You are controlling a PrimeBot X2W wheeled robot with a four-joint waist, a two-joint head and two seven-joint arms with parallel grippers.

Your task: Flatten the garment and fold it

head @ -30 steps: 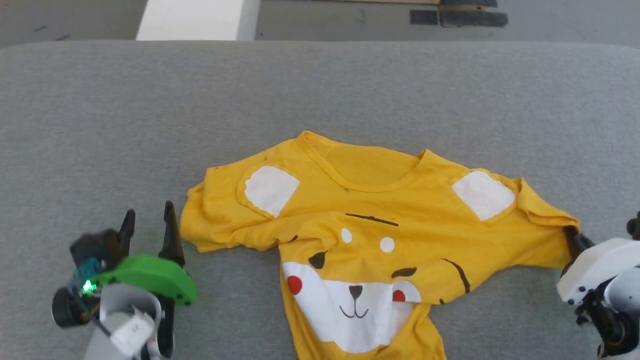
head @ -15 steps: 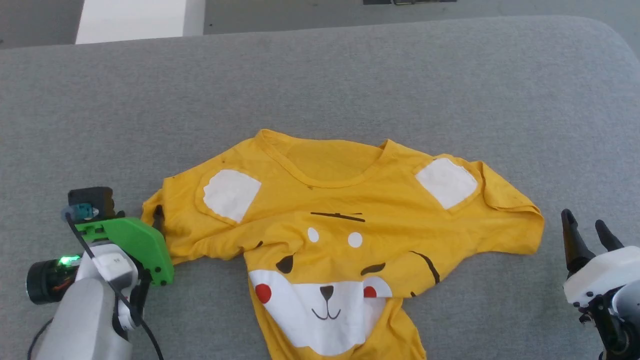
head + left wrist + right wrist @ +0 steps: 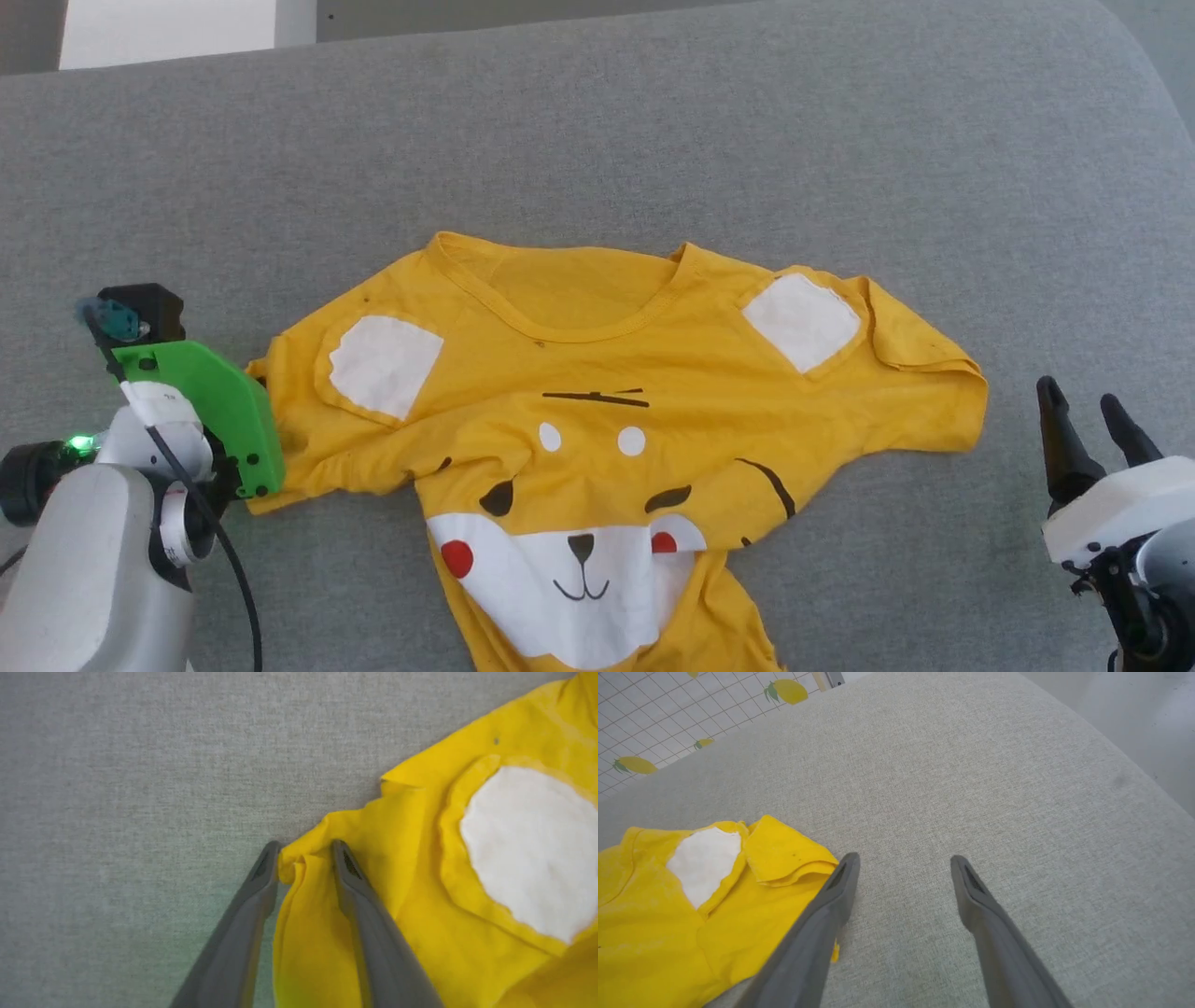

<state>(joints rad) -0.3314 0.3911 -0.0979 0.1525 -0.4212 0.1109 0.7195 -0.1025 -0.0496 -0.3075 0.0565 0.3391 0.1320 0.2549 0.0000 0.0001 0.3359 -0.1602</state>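
Observation:
The garment [image 3: 597, 392], a bright yellow T-shirt with a cartoon face print, lies face up and wrinkled on the grey padded surface [image 3: 597, 140], neckline toward the far side. My left gripper [image 3: 306, 847] is at the left sleeve's edge. Its fingers straddle a bunched fold of yellow cloth [image 3: 308, 914], with a gap still between them. In the head view its green wrist cover [image 3: 224, 411] hides the fingertips. My right gripper [image 3: 1078, 394] hovers open above the bare surface just right of the right sleeve [image 3: 784, 858], holding nothing.
The padded surface ends in a rounded far-right corner [image 3: 1134, 47], with floor beyond. A white panel [image 3: 168, 28] stands past the far-left edge. A grid-patterned sheet with lemon prints [image 3: 668, 718] lies beyond the surface in the right wrist view.
The head camera has shifted. My right gripper let go of the right sleeve, opened and drew back. My left gripper reached the left sleeve, and its fingers have narrowed around a fold.

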